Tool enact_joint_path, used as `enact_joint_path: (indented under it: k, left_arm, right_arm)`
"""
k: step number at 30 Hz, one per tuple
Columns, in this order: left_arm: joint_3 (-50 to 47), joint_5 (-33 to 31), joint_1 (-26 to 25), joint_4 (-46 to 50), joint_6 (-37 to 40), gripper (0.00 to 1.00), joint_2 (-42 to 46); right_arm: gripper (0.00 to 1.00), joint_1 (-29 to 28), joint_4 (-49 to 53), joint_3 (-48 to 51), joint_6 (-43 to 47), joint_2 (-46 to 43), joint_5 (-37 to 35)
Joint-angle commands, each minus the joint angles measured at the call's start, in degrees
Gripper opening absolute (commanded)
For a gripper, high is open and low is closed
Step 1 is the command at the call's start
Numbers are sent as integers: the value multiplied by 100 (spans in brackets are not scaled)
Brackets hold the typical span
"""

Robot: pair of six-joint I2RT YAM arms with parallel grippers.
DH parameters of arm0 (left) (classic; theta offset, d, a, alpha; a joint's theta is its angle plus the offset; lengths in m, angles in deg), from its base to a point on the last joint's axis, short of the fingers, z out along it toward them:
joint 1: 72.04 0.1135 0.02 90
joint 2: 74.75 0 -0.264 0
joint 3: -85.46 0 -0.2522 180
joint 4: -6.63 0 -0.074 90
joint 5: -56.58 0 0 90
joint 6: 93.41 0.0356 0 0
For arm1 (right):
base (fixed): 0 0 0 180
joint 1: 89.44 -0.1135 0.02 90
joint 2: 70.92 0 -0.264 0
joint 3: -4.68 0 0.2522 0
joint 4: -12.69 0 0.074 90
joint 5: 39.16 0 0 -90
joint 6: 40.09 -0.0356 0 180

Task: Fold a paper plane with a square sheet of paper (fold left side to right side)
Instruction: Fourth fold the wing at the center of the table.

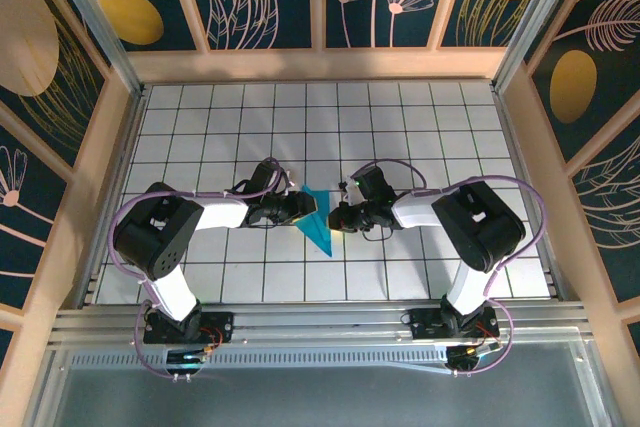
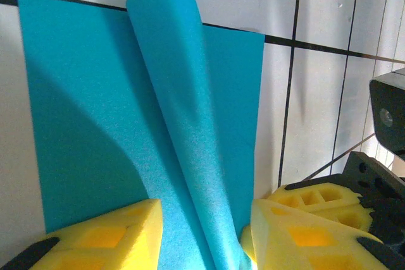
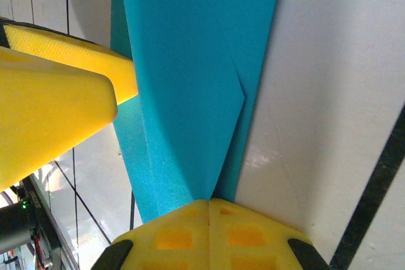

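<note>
The turquoise square sheet of paper (image 1: 322, 229) lies mid-table, folded to a narrow pointed shape. My two grippers meet over it. In the left wrist view the paper (image 2: 82, 93) lies flat while one flap stands up as a ridge. That ridge runs down between the yellow fingers of my left gripper (image 2: 205, 212), which stand apart. My right gripper (image 3: 209, 203) is shut, and the paper's (image 3: 183, 93) raised fold narrows into the seam between its fingers. From above, the left gripper (image 1: 305, 209) is at the paper's left and the right gripper (image 1: 338, 217) at its right.
The white tiled table (image 1: 420, 127) has wooden walls (image 1: 310, 65) at the back and sides. An aluminium rail (image 1: 320, 322) runs along the near edge. The left gripper's fingers (image 3: 57, 105) sit close beside the right gripper.
</note>
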Motion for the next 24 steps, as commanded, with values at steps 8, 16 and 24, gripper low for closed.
enact_joint_path:
  k: [8, 16, 24]
  left_arm:
    - [-78, -342, 8, 416, 62, 46, 61]
    - [252, -714, 6, 741, 100, 48, 582]
    - [284, -398, 6, 492, 127, 34, 732]
  right_arm:
    - [0, -84, 554, -27, 120, 313, -409]
    - [0, -159, 538, 20, 66, 487, -418]
    - [0, -176, 578, -21, 84, 456, -444]
